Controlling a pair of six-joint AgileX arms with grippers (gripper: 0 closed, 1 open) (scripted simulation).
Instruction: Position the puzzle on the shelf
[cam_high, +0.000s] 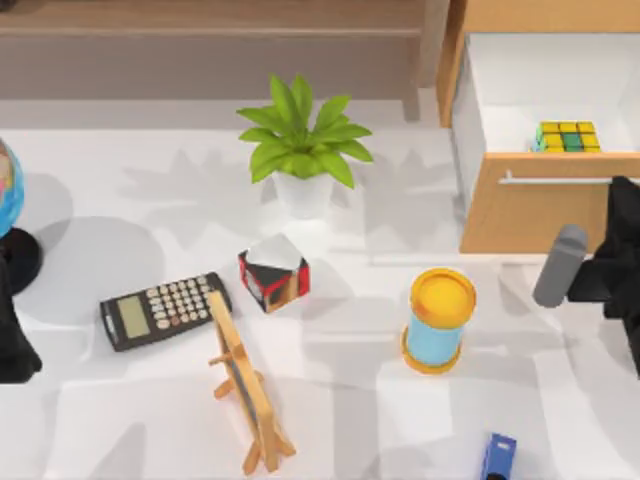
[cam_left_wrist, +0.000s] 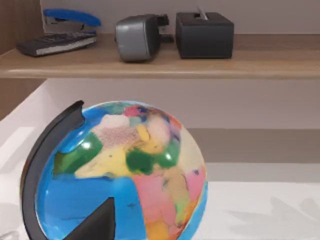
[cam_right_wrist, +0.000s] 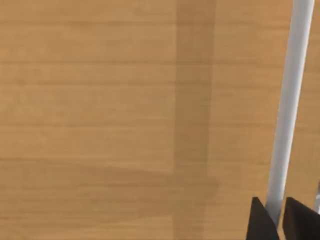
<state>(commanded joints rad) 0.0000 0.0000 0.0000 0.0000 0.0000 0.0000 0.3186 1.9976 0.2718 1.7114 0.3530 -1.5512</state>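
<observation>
right gripper (cam_right_wrist: 272, 220): at the drawer front (cam_right_wrist: 125, 120), fingers (cam_right_wrist: 261, 222) pinching the silver bar handle (cam_right_wrist: 290, 100) | right arm (cam_high: 615, 250): at table's right edge | puzzle (cam_high: 567, 136): inside the open drawer (cam_high: 545, 80) | shelf (cam_high: 210, 30): along the far side | left arm (cam_high: 12, 330): parked left, beside the globe (cam_left_wrist: 120, 175); its fingers cannot be told

Right arm (cam_high: 622, 262): matte black, blocky segments, with one grey rounded cylindrical attachment (cam_high: 558, 266).
Right tool (cam_right_wrist: 280, 220): two black, flat-faced fingers (cam_right_wrist: 261, 222) with angular tips.
Left arm (cam_high: 14, 335): matte black, bulky, rounded outline.
Left tool: one black wedge-shaped finger (cam_left_wrist: 97, 225), plain surface, no markings, cables or screws visible.
</observation>
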